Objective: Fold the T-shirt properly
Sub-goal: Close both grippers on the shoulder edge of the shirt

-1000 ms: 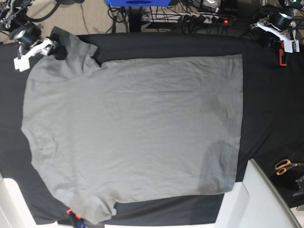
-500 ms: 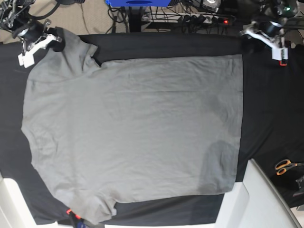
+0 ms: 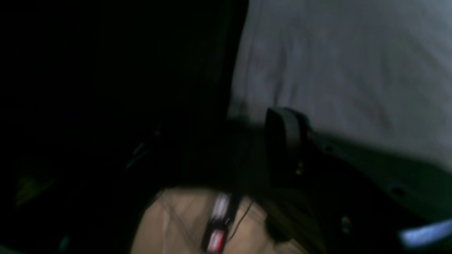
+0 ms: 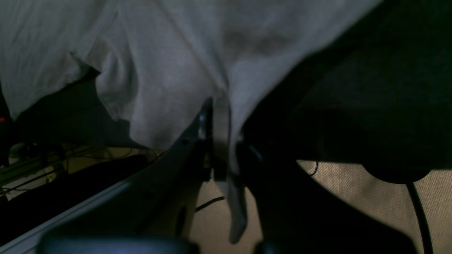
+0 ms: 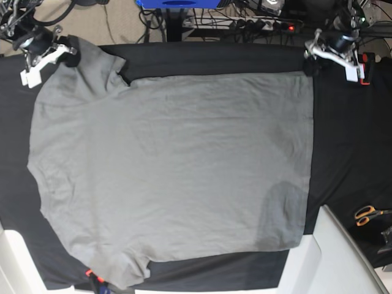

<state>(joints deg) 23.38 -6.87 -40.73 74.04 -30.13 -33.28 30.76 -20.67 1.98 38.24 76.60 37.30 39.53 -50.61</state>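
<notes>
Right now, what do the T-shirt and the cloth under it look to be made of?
T-shirt: likely a soft cotton knit, matte grey; it lies limp with fine wrinkles and gives no shine. Black cloth: a matte woven or felt-like fabric, by guess; it looks flat and dull, but too dark to show its weave.

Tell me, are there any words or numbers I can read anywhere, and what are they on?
No readable text in any view.
T-shirt: plain grey, nothing printed shows.
Red-and-white patch in the left wrist view: too blurred to tell whether it is lettering.
Scissors: too small to show any mark.
</notes>
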